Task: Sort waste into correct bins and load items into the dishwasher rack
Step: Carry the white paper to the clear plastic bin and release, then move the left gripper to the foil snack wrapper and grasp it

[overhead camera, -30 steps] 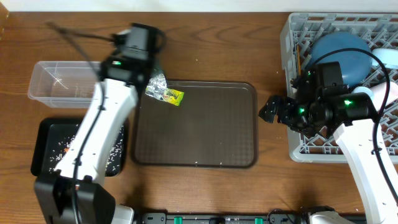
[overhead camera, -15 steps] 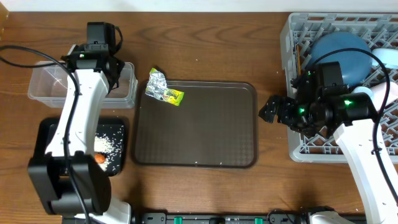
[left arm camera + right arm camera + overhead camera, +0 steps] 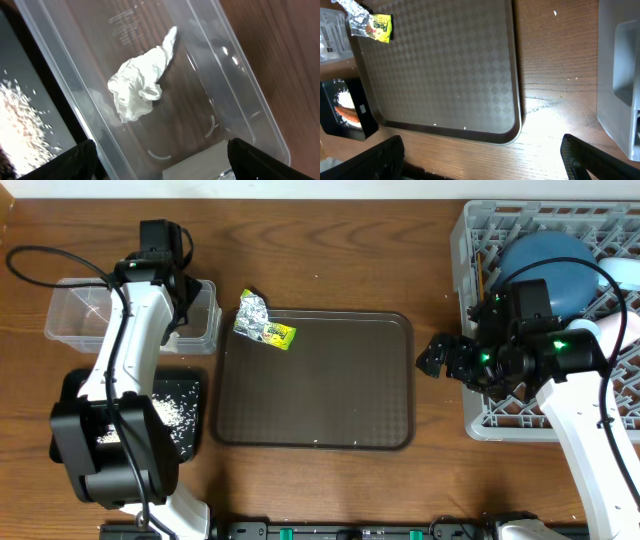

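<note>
The crumpled white tissue (image 3: 137, 92) lies loose on the floor of the clear tub (image 3: 250, 107). It is a bunched lump with a twisted tail pointing to 1 o'clock (left wrist view). The left gripper (image 3: 160, 152) hangs above it, spread wide and holding nothing. Seen from overhead, the tub sits at the table's 10 o'clock, with the black tray (image 3: 72, 395) of rice (image 3: 172, 412) beside it at 8. The silver and yellow-green wrapper (image 3: 264, 323) rests at the brown serving tray's (image 3: 320, 390) 11 o'clock corner. The right gripper (image 3: 440, 358) gapes empty at 3 o'clock, beside the rack (image 3: 478, 250).

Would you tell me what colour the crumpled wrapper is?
Silver and yellow-green; the wrapper shows best overhead.
</note>
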Robot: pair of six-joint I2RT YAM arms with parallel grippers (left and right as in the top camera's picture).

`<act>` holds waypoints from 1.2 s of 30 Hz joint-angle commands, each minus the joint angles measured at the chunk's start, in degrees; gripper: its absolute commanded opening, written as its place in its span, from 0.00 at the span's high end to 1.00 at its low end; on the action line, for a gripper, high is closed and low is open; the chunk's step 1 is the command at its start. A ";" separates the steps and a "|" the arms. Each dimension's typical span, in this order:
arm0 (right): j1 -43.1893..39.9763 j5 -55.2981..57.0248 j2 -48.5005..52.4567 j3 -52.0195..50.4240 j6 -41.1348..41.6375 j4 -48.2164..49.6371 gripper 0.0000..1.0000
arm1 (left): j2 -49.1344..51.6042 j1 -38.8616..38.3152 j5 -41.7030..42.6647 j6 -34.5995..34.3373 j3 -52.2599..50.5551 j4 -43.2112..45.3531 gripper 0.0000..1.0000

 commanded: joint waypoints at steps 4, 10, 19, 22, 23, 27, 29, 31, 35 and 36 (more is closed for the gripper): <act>0.70 -0.04 0.28 -0.20 0.24 0.04 0.01 | -9.40 -0.70 6.34 9.97 0.37 -0.61 0.13; 0.70 -0.04 0.28 -0.20 0.24 0.04 0.01 | -16.87 -7.08 12.85 12.50 0.35 -1.57 0.13; 0.70 -0.04 0.28 -0.20 0.24 0.04 0.01 | -15.87 -21.94 12.83 11.91 0.22 -4.74 0.13; 0.70 -0.02 0.28 -0.20 0.24 0.04 0.01 | -14.53 -25.14 12.83 11.87 0.22 -4.52 0.13; 0.70 -0.04 0.28 -0.20 0.24 0.04 0.01 | -13.90 -25.79 12.79 11.87 0.22 -4.50 0.13; 0.70 -0.04 0.28 -0.20 0.24 0.04 0.01 | -10.47 -26.62 12.85 10.82 0.22 -4.52 0.13; 0.70 -0.04 0.28 -0.20 0.24 0.04 0.01 | -8.22 -26.62 12.90 9.03 0.22 -4.50 0.13; 0.70 -0.04 0.28 -0.20 0.24 0.04 0.01 | -6.58 -26.67 13.35 9.05 0.22 -4.57 0.13; 0.70 -0.04 0.28 -0.20 0.24 0.04 0.01 | -3.91 -26.67 17.09 8.98 0.22 -4.35 0.18; 0.70 -0.02 0.28 -0.20 0.24 0.04 0.01 | -3.52 -26.71 17.25 8.79 0.22 -4.31 0.18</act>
